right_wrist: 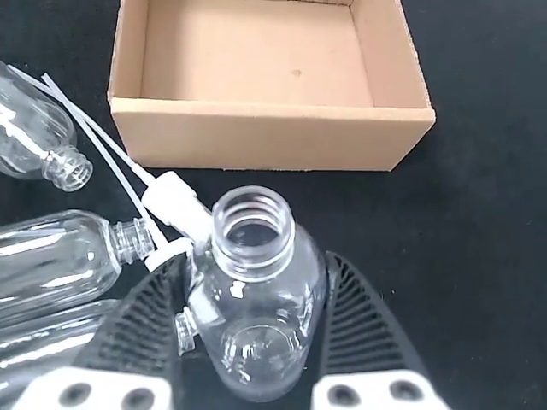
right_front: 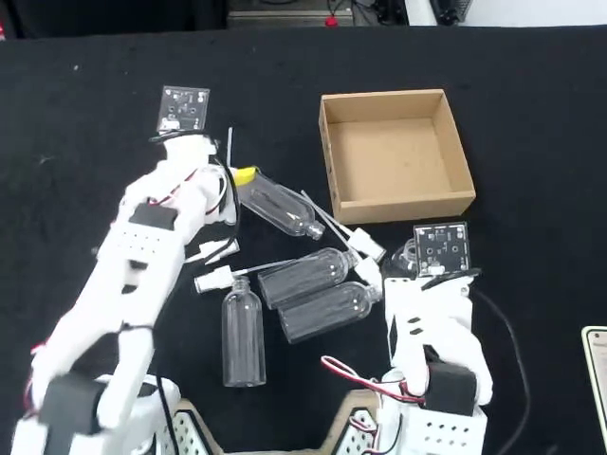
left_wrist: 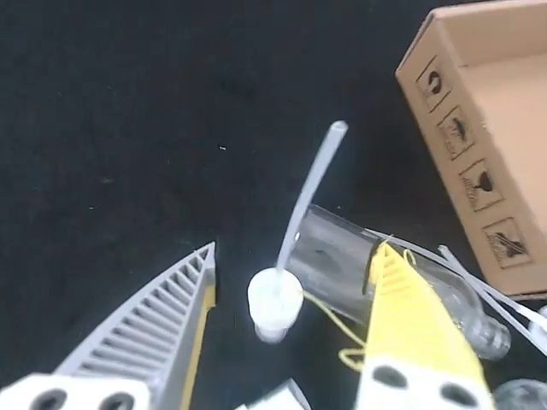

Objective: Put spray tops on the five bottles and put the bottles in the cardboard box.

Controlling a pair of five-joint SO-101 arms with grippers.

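Clear bottle point(right_wrist: 256, 299) clamped in right fingers point(right_wrist: 359, 325); left fingers point(left_wrist: 162, 325) spread around spray top point(left_wrist: 275, 303).

bottles point(right_front: 242, 336) 5 | spray tops point(right_front: 214, 280) 5 | cardboard box point(right_front: 394, 156) 1

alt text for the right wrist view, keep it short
The right gripper clamps a clear bottle without a top between its black fingers, open neck facing the camera. Beyond it stands the cardboard box, with loose spray tops and other bottles lying nearby on the black table.
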